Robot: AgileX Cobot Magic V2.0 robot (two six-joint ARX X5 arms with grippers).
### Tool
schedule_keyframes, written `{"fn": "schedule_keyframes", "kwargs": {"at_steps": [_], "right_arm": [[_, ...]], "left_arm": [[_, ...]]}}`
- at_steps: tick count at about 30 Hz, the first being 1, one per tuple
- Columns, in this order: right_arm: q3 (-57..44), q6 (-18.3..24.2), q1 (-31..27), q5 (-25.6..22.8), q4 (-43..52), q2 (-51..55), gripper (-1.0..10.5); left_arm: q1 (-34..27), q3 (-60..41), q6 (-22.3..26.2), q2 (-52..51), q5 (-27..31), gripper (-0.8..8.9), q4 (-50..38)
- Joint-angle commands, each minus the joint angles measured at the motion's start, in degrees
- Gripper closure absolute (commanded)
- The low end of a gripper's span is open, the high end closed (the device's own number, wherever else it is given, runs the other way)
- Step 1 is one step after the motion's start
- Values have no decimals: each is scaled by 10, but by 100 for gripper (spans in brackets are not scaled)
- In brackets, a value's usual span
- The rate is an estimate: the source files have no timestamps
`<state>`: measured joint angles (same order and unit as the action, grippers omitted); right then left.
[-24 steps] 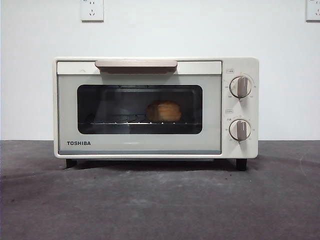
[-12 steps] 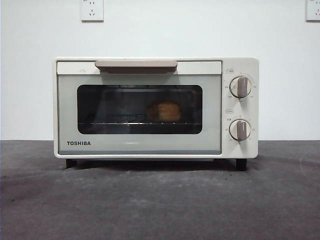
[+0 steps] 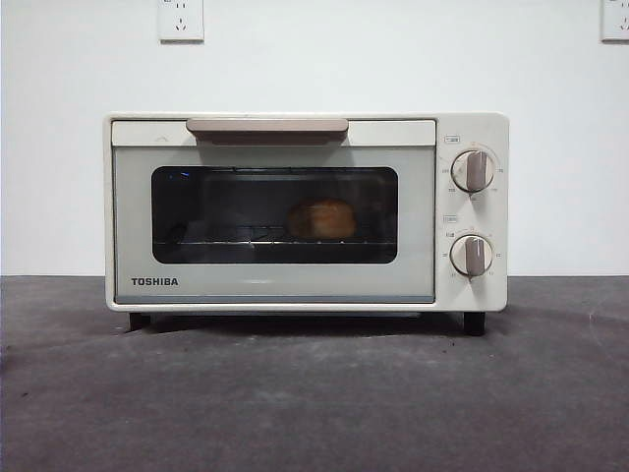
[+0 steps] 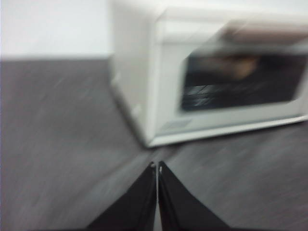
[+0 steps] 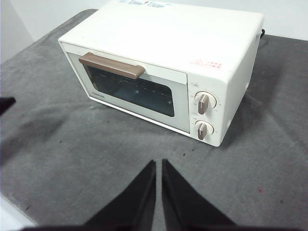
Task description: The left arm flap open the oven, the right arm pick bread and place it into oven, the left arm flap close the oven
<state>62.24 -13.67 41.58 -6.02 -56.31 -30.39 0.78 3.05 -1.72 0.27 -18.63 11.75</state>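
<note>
The cream-white TOSHIBA oven (image 3: 305, 211) stands on the dark grey table with its door shut. The golden bread (image 3: 321, 218) lies on the rack inside, behind the dark glass window. The beige handle (image 3: 267, 127) runs along the door's top. My left gripper (image 4: 157, 165) is shut and empty, above the table off the oven's front left corner (image 4: 149, 139); its view is blurred. My right gripper (image 5: 158, 162) is shut and empty, high above the table in front of the oven (image 5: 159, 62). Neither gripper shows in the front view.
Two beige knobs (image 3: 473, 170) sit on the oven's right panel. A white wall with two sockets (image 3: 181, 19) stands behind. A black tip (image 5: 6, 103) shows at the edge of the right wrist view.
The front view shows no change; oven door stays shut with the bread inside. The blur in the left wrist view shows that arm is moving.
</note>
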Motion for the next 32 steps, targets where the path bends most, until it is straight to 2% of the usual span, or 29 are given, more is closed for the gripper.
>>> {"fn": "schedule_keyframes", "kwargs": {"at_steps": [1, 10, 32], "right_arm": [[11, 4, 4, -1, 6, -2, 928], [11, 4, 4, -1, 6, -2, 928], [11, 4, 4, -1, 6, -2, 928]], "left_arm": [[-1, -14, -5, -1, 50, 803, -7], [3, -23, -5, -1, 136, 802, -12], [3, -23, -7, -1, 138, 802, -12]]}}
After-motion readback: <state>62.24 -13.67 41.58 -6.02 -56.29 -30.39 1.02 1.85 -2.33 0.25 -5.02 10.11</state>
